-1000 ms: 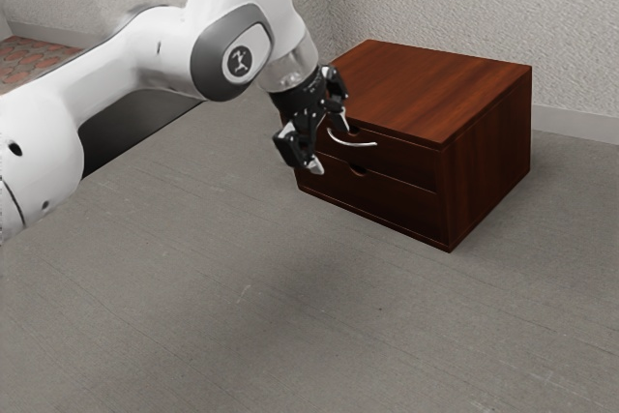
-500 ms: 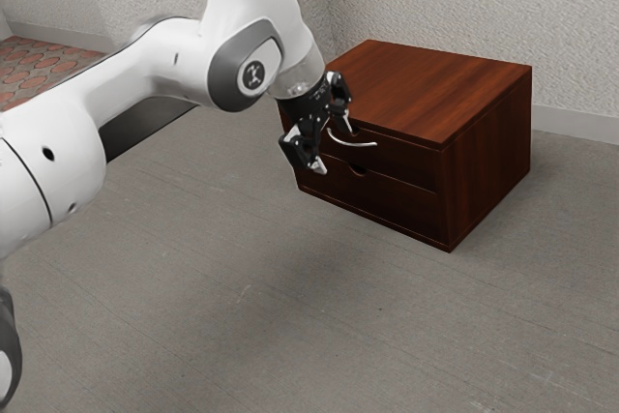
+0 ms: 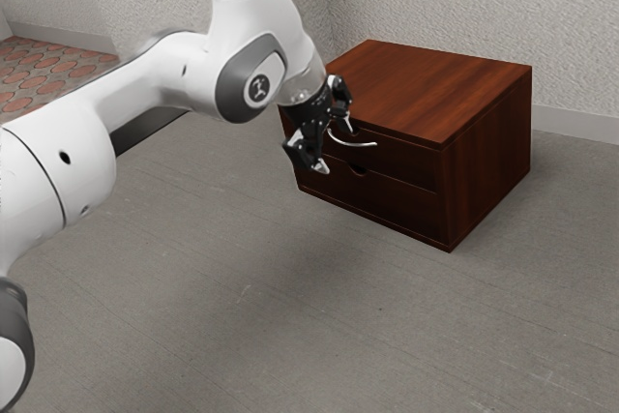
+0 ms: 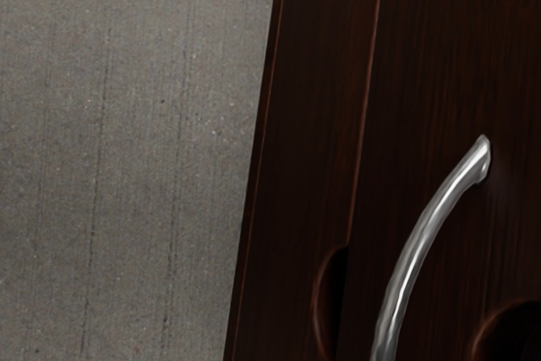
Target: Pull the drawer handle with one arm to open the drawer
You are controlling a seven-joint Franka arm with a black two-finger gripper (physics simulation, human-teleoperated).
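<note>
The cabinet sits right of centre in the exterior view. Its top drawer looks shut, flush with the front. The curved silver handle lies across that drawer, just right of the claw.

The claw is open. One finger is above the handle's near end and the other below it, and neither is pressed on the bar. In the wrist view the handle arcs from centre right down to the lower edge, with the dark drawer front behind it.

The main risk I see is a poor bite. The claw seems to sit at the very end of the handle, not at its middle. If it closes there, the fingers may catch only the tapering tip and slip off once the pull begins.

A pull from one end could also twist the drawer in its runners and jam it.

If the pull angles downward or sideways and not straight out, the fingers may slide along the smooth curve. The light cabinet could also drag across the floor with the drawer unopened.
</note>
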